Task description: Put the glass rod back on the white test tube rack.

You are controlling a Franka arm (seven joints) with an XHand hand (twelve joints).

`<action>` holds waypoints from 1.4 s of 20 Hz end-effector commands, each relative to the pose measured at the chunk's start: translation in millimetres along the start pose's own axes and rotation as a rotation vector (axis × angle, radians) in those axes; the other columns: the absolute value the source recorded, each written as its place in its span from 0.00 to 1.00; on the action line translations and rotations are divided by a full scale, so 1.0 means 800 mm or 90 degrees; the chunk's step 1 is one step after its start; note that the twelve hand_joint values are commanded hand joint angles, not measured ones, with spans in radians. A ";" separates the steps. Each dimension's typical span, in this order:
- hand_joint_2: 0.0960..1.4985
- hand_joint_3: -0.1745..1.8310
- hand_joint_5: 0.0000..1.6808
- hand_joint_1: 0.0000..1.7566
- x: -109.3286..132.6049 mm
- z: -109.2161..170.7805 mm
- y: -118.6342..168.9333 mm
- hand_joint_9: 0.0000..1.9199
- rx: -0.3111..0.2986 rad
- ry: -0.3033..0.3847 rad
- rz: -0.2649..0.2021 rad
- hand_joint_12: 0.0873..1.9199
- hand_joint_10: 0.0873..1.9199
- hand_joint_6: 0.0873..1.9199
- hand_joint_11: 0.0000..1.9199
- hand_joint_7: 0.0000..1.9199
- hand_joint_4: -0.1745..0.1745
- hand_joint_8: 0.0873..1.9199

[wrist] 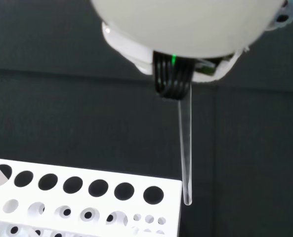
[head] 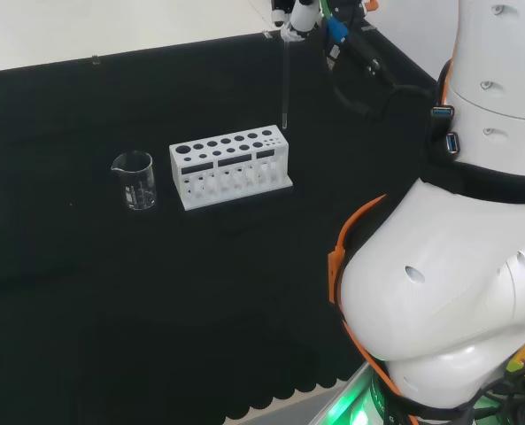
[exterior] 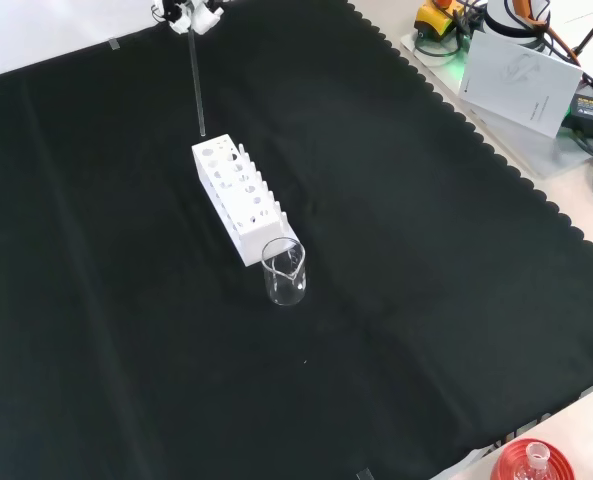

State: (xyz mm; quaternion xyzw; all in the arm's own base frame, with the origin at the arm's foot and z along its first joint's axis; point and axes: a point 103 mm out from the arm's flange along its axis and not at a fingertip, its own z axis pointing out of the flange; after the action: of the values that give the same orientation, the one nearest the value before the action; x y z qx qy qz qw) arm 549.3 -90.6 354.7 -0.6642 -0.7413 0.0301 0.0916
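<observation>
The hand (head: 299, 16) is high over the bench and shut on the top of a clear glass rod (head: 284, 84), which hangs upright. The white test tube rack (head: 231, 164), with rows of round holes, stands on the black cloth. In the head view the rod's lower tip hovers just above the rack's right end. The front view has the rod (exterior: 197, 85) hanging from the hand (exterior: 191, 14) over the far end of the rack (exterior: 238, 195). Seen from the wrist, the rod (wrist: 186, 153) ends just off the rack's (wrist: 77, 202) corner, beside the end holes.
An empty glass beaker (head: 135, 180) stands close to the rack's left end in the head view and appears nearest the camera as the beaker (exterior: 284, 272) in the front view. A red ribbed stand with a flask (exterior: 534, 462) sits off the cloth's near right corner. Papers (exterior: 521, 70) lie beyond the cloth's scalloped edge.
</observation>
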 end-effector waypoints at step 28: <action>0.27 0.52 0.73 0.83 0.041 0.005 0.015 0.90 0.003 0.004 -0.020 0.21 0.00 0.33 0.84 0.74 0.00 0.27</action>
State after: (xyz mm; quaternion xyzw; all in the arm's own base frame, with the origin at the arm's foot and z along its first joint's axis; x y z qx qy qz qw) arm 555.2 -60.5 355.0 -0.6519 -0.7521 0.0362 0.0897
